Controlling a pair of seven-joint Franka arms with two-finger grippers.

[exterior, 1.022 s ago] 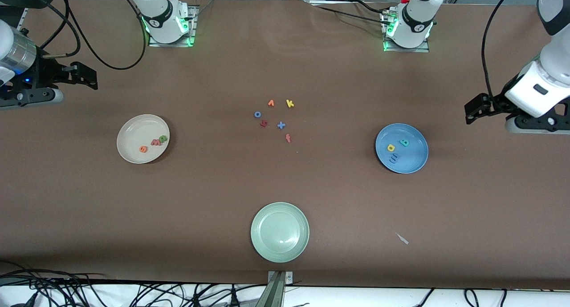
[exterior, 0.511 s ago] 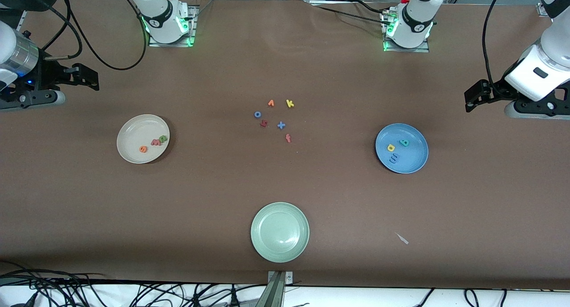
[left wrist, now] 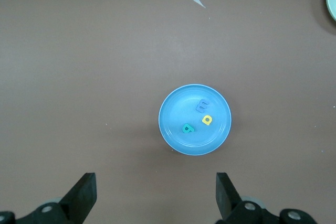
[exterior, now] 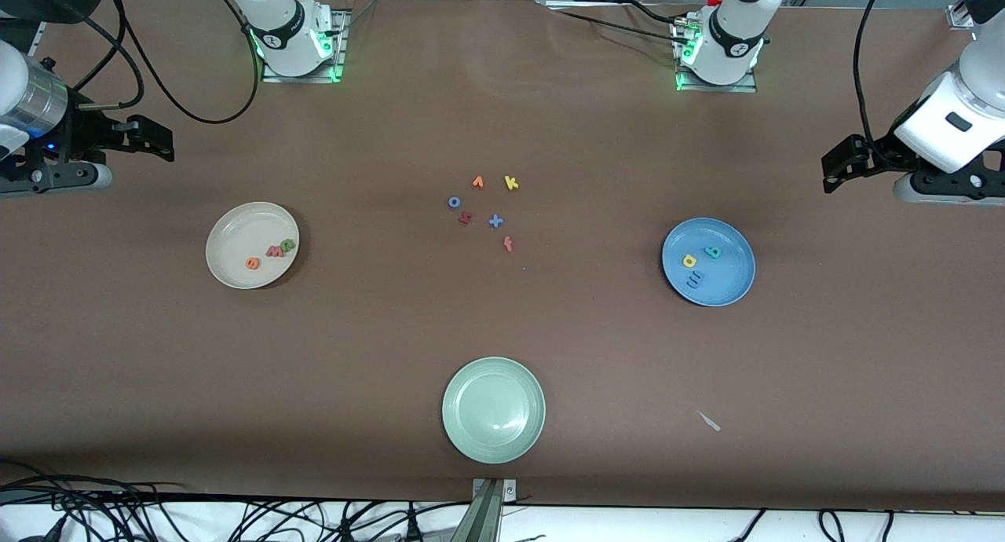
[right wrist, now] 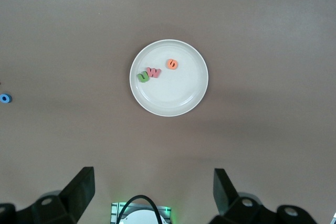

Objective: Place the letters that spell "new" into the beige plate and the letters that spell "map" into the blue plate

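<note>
The beige plate (exterior: 228,232) (right wrist: 173,100) holds the green n (exterior: 288,245) (right wrist: 142,77), the pink w (exterior: 274,251) (right wrist: 153,72) and the orange e (exterior: 252,263) (right wrist: 172,64). The blue plate (exterior: 730,279) (left wrist: 176,111) holds the blue m (exterior: 695,277) (left wrist: 202,106), the teal a (exterior: 713,252) (left wrist: 186,128) and the yellow p (exterior: 689,261) (left wrist: 207,120). My left gripper (exterior: 836,171) (left wrist: 155,184) hangs open and empty over bare table at the left arm's end. At the right arm's end, my right gripper (exterior: 149,133) (right wrist: 152,179) hangs open and empty over bare table.
Loose letters lie mid-table: orange v (exterior: 477,182), yellow k (exterior: 511,183), blue o (exterior: 454,202), a red letter (exterior: 465,218), blue x (exterior: 495,221), red f (exterior: 508,244). A pale green plate (exterior: 471,385) sits nearest the camera. A small scrap (exterior: 710,422) lies beside it.
My left arm has drifted slightly toward the bases' edge of the table. Plates and letters have not moved.
</note>
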